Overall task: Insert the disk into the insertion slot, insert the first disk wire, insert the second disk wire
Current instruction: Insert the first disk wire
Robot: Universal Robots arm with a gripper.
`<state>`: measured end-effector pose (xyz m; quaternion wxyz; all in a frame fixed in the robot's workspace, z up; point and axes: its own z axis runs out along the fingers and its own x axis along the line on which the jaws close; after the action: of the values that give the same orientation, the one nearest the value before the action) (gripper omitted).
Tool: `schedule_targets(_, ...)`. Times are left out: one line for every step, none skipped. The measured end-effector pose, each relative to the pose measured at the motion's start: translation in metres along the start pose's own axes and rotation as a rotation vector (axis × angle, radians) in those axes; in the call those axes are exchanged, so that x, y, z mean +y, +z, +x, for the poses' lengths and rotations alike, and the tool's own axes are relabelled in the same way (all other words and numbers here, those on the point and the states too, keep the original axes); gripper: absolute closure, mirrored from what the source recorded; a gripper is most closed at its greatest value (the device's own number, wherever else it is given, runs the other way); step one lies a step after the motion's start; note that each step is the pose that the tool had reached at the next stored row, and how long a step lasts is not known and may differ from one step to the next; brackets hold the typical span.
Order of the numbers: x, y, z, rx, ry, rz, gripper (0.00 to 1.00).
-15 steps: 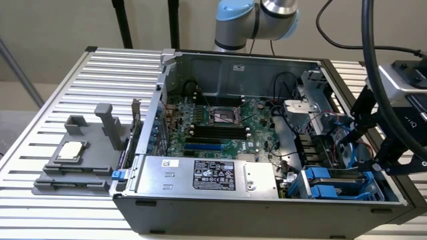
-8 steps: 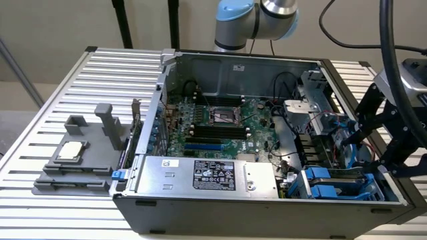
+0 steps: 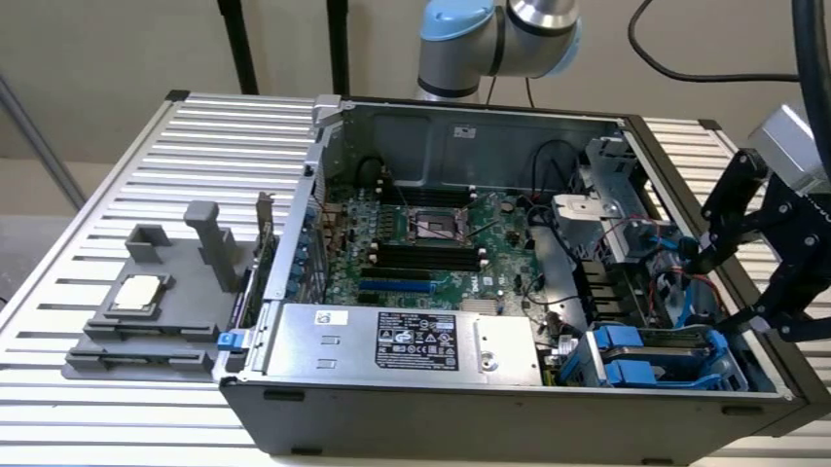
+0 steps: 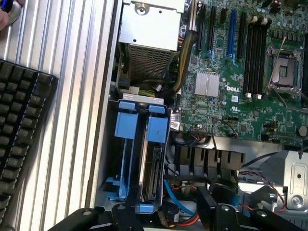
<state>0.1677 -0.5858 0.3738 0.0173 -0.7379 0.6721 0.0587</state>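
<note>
Hovering open and empty, frame right, gripper (image 3: 717,292) overlooks disk (image 4: 155,175) seated in insertion slot (image 4: 142,98); first-wire step likely needs precise pinch on blue cable (image 4: 177,199).

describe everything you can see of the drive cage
The drive cage is a bluish-grey plastic box in a corner of the open case, near the power supply. It has two side-by-side bays with blue tabs. One bay seems to hold the disk, connector edge showing; the other looks empty between blue rails.
</note>
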Motion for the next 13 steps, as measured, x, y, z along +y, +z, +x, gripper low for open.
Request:
schedule_targets(-0.0008,0.0017,0.000,0.0000,0.000,-0.0001,0.42)
schedule_targets(-0.0016,0.0033,0.001,0.0004,0.000,-0.0001,0.42)
schedule_targets(-0.0024,0.0051,0.001,0.0003,-0.001,-0.0001,0.42)
schedule_targets(-0.0029,0.0068,0.001,0.0004,-0.001,-0.0002,0.42)
schedule_targets(-0.0033,0.0087,0.001,0.0005,-0.002,-0.0002,0.42)
schedule_targets(-0.0036,0.0105,0.002,0.0005,-0.002,-0.0003,0.42)
schedule_targets(-0.0038,0.0122,0.002,0.0005,-0.003,-0.0003,0.42)
schedule_targets(-0.0040,0.0141,0.002,0.0005,-0.003,-0.0003,0.42)
schedule_targets(-0.0042,0.0159,0.002,0.0005,-0.003,-0.0003,0.42)
schedule_targets(-0.0043,0.0177,0.001,0.0010,-0.003,-0.0003,0.42)
schedule_targets(-0.0044,0.0192,0.000,0.0009,-0.003,-0.0004,0.42)
schedule_targets(-0.0043,0.0201,-0.003,0.0016,-0.003,-0.0004,0.42)
schedule_targets(-0.0037,0.0203,-0.005,0.0025,-0.003,-0.0005,0.42)
